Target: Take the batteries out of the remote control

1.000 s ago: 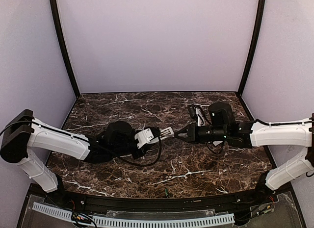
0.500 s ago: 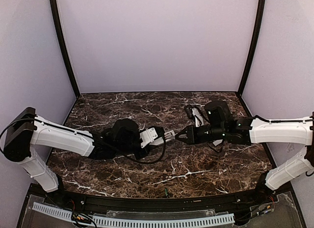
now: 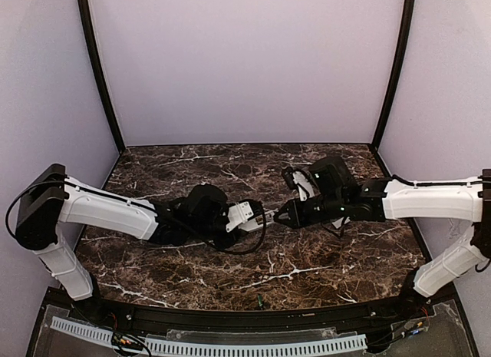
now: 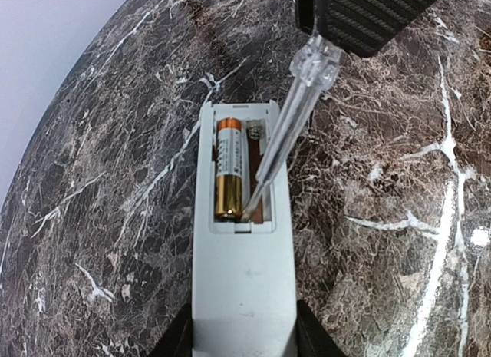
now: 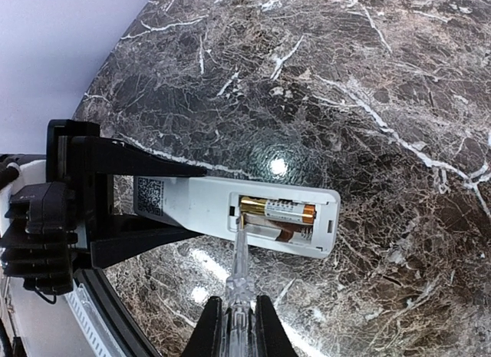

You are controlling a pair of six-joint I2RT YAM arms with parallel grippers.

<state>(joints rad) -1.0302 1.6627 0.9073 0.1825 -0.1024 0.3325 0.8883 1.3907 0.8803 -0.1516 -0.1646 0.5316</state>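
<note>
The white remote control [image 4: 244, 288] is held back-side up above the marble, its battery bay uncovered. My left gripper [image 4: 244, 338] is shut on its lower body, a black finger on each long side. One gold-and-orange battery [image 4: 229, 169] lies in the bay's left slot. My right gripper [image 5: 239, 330] is shut on a clear stick tool [image 5: 240, 272]. The tool's tip rests in the bay beside the battery's [image 5: 278, 210] gold end. From above, the left gripper [image 3: 255, 218] and right gripper [image 3: 284, 215] meet mid-table around the remote control [image 3: 266, 216].
The dark marble table [image 3: 192, 173] is walled in at the back and on both sides. A black cable [image 3: 245, 246] loops under the left wrist. A small green item [image 3: 259, 299] lies by the near edge.
The left gripper has carried the remote control rightward, and the right gripper has come down a little. The gap between them has barely changed, and the tool's tip is in the battery bay.
</note>
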